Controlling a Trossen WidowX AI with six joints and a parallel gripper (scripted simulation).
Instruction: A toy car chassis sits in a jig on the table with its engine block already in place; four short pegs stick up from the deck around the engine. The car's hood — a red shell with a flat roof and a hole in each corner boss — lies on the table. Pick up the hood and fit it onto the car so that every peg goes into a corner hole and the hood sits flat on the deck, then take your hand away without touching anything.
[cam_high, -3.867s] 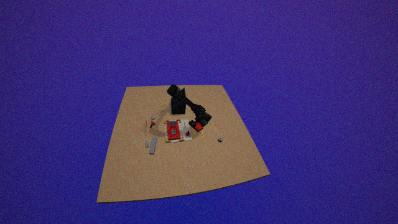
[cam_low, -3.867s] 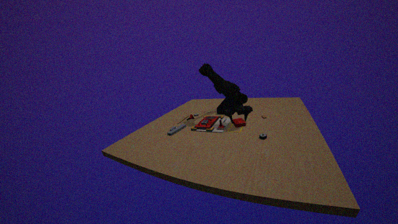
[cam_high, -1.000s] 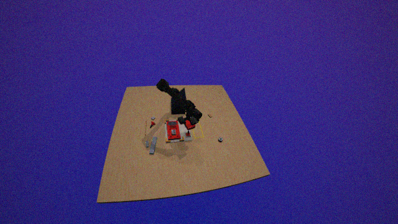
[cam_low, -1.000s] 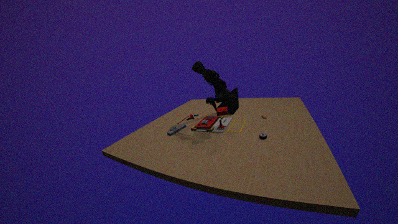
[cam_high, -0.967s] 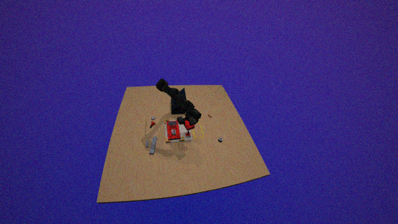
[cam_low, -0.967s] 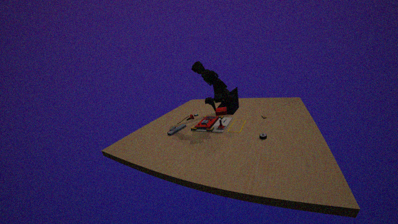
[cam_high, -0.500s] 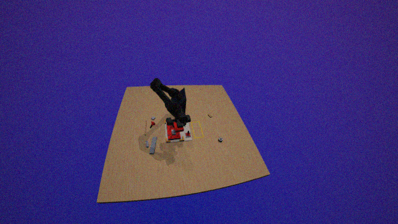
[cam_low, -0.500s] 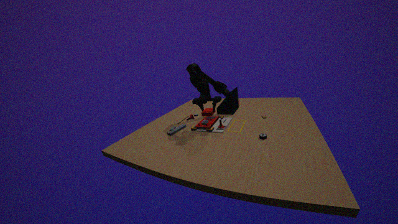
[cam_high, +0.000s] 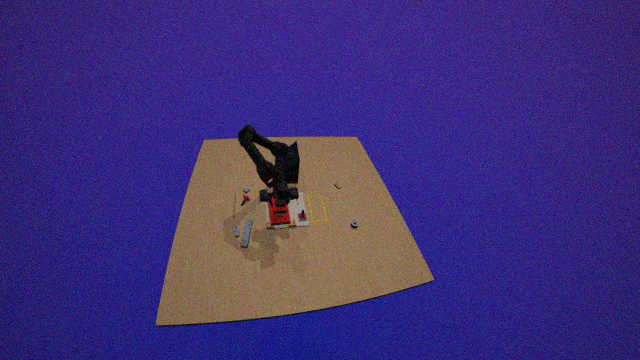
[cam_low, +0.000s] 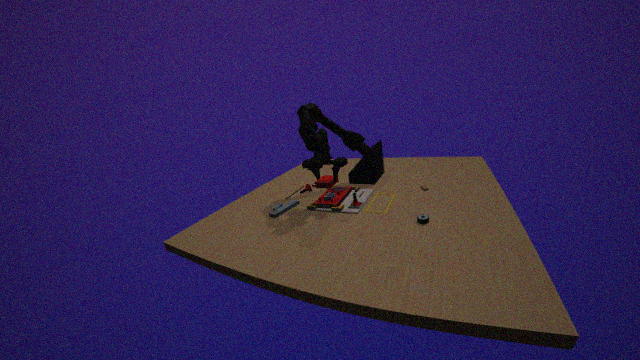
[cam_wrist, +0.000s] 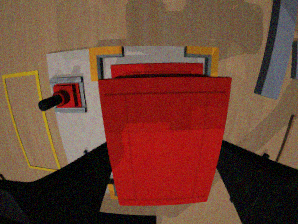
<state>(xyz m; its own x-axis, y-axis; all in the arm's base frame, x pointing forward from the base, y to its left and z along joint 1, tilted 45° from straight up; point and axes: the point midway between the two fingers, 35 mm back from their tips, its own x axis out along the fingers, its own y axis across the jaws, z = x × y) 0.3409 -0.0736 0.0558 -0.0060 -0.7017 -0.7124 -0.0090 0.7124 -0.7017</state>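
My gripper (cam_high: 280, 196) (cam_low: 327, 179) is shut on the red hood (cam_low: 326, 182) (cam_wrist: 162, 145), with a finger on each side of it in the wrist view. The hood is in the air, roof towards the wrist camera, above the rear part of the jig. The red chassis (cam_high: 280, 216) (cam_low: 342, 192) (cam_wrist: 157, 69) sits in the jig, a white plate (cam_wrist: 75, 140) with orange corner brackets. The grey engine block (cam_low: 330, 196) shows on its deck. In the wrist view the hood hides most of the chassis. The pegs cannot be made out.
A small red part with a black stick (cam_high: 302, 215) (cam_low: 356, 202) (cam_wrist: 67, 95) stands on the jig plate. A yellow outline lies beside the jig. A grey bar (cam_high: 246, 234) (cam_low: 284, 208) (cam_wrist: 277, 55) and a small red part (cam_high: 245, 199) lie on the other side. A wheel (cam_high: 354, 224) (cam_low: 423, 219) lies farther right.
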